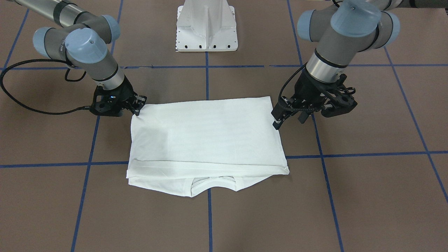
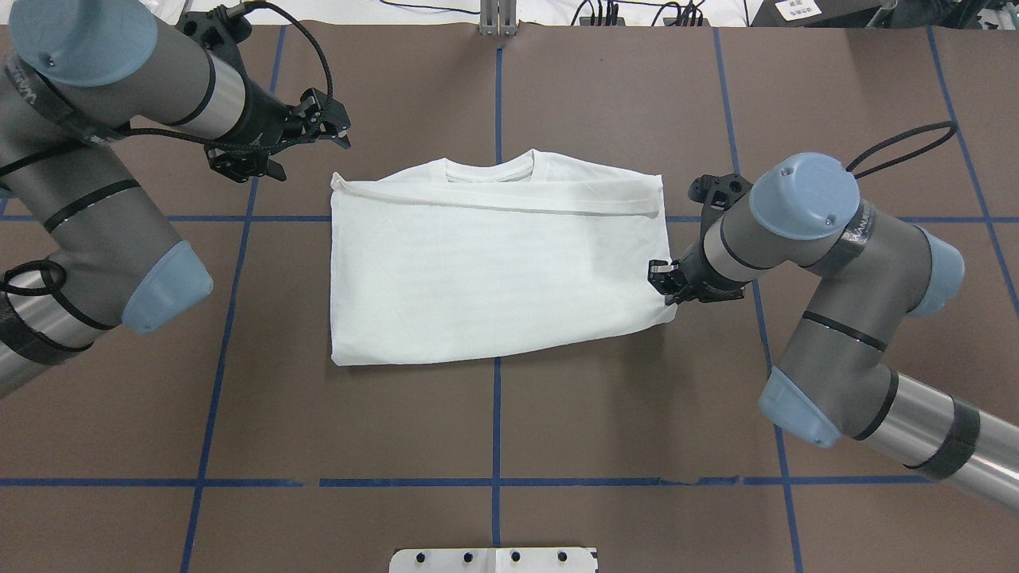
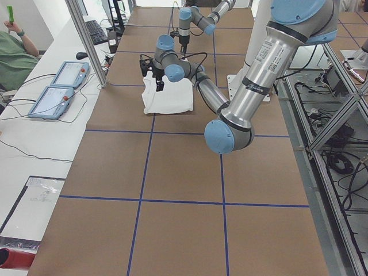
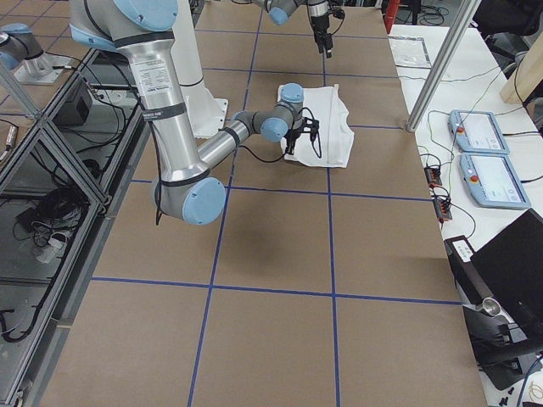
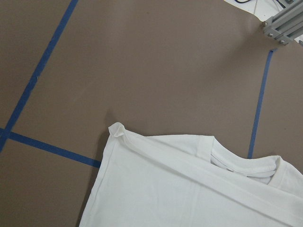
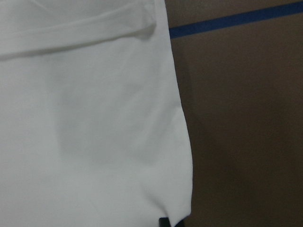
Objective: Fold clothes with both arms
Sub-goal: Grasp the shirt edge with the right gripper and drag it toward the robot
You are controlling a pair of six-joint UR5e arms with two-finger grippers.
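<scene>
The white T-shirt [image 1: 210,133] lies folded into a flat rectangle on the brown table, with its collar [image 2: 489,169] at the edge far from the robot. No printed text shows. My right gripper [image 2: 659,285] is low at the shirt's right edge, near the corner closest to the robot, and looks shut on the cloth. The right wrist view shows the cloth edge [image 6: 180,142] running down to a black fingertip [image 6: 163,222]. My left gripper [image 2: 334,123] is open and empty, raised above the table just beyond the shirt's far left corner [image 5: 116,130]. In the front view the left gripper [image 1: 288,119] hangs beside the shirt.
The white metal pedestal base [image 1: 206,28] stands at the robot's side of the table, behind the shirt. Blue tape lines [image 2: 497,398] grid the brown table. Two teach pendants [image 3: 57,89] and an operator sit at a side bench beyond the far edge.
</scene>
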